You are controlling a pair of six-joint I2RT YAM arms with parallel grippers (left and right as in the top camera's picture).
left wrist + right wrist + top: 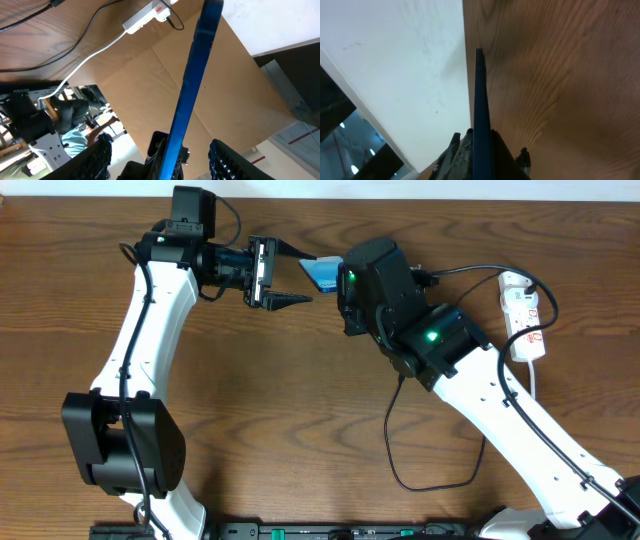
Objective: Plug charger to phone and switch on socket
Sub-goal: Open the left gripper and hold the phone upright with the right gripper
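Glass-faced, stiff, probably slippery, the phone (480, 90) stood clamped across its faces in my right pincer (480, 144); my left pincer (165, 157) gaped empty.

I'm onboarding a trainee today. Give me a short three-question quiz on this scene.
1. True or false: the phone lies flat with nothing gripping it.
2. The fingers of the left end effector are: A) clamped on the phone, B) open on either side of it, C) out of every view.
3. Fill in: in the overhead view, the socket lies beside the ___ arm.

Key: 1 false, since the right end effector is shut on the phone and holds it edge-on. 2 B. 3 right.
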